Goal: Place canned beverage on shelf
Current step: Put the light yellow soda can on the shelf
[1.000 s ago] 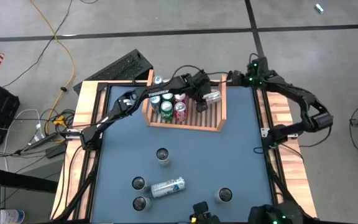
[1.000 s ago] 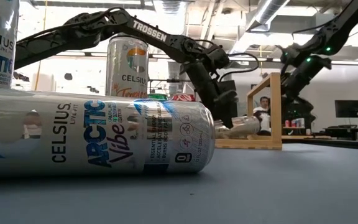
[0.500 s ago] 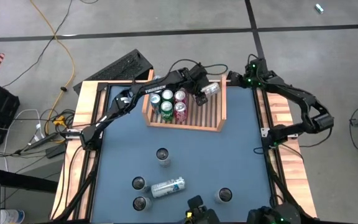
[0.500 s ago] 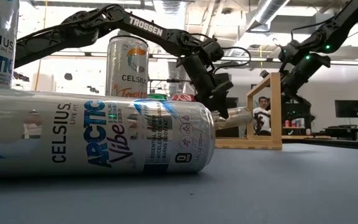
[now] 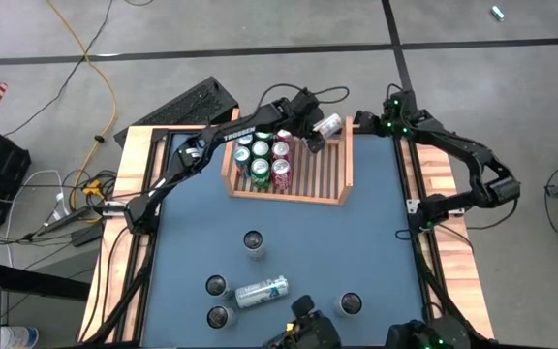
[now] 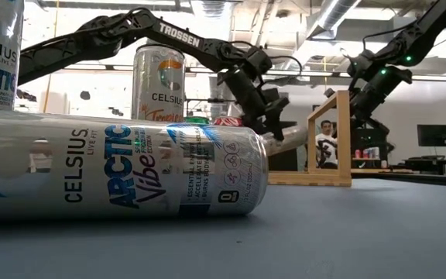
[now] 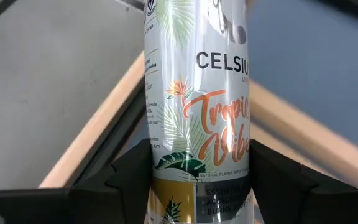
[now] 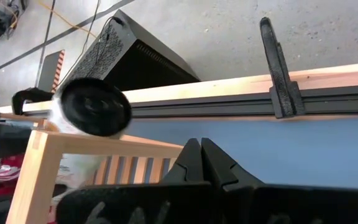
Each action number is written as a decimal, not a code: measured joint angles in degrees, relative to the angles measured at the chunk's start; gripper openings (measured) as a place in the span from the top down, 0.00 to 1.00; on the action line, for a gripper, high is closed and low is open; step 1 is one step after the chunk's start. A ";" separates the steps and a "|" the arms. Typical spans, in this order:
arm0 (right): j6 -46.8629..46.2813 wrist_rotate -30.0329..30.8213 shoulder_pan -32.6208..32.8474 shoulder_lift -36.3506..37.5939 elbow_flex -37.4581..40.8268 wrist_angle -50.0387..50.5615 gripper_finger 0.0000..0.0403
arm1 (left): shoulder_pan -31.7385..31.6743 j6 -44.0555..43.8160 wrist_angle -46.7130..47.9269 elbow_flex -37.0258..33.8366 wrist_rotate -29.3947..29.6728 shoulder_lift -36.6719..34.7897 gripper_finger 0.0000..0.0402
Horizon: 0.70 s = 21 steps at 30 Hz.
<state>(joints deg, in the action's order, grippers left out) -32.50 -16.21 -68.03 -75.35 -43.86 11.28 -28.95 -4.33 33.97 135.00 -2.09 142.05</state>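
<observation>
On the near part of the blue bench [image 5: 376, 252] a Celsius Arctic Vibe can [image 5: 262, 292] lies on its side. Four more cans stand around it: two [image 5: 217, 285] [image 5: 221, 316] near its left end, one [image 5: 350, 304] to its right and one [image 5: 254, 240] farther in.

Farther back sits the shelf [image 5: 340, 193], a light wooden rack with a slatted floor. About eight cans [image 5: 263, 163] stand close together in its left part, green, white and red ones.

At the far edge of the shelf is the left hand [image 5: 316, 136]. Its two dark fingers [image 7: 123, 180] are partly open and squeeze a Celsius Tropical Vibe can [image 7: 197, 106] between them. The can is tipped over sideways above the shelf's back board, not resting on the slats.

The right hand [image 8: 201, 152] waits at the far right corner of the bench, just past the shelf, with its fingers pressed together and nothing in them.
</observation>
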 joint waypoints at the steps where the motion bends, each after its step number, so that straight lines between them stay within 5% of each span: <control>1: 0.01 0.01 0.00 0.00 0.00 -0.01 1.00 | 0.00 -0.23 -0.39 0.00 -0.10 -0.22 0.49; 13: -0.03 0.03 0.02 0.00 0.00 -0.63 1.00 | -1.05 -1.27 -7.40 0.00 4.80 -1.23 0.49; 21: 0.14 -1.91 -1.68 2.06 0.00 -13.08 1.00 | -3.21 0.30 -10.00 0.00 8.04 -5.60 0.49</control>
<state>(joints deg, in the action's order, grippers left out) -32.36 -18.13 -69.71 -73.29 -43.86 -1.80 -32.16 -4.02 23.96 135.00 5.95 136.45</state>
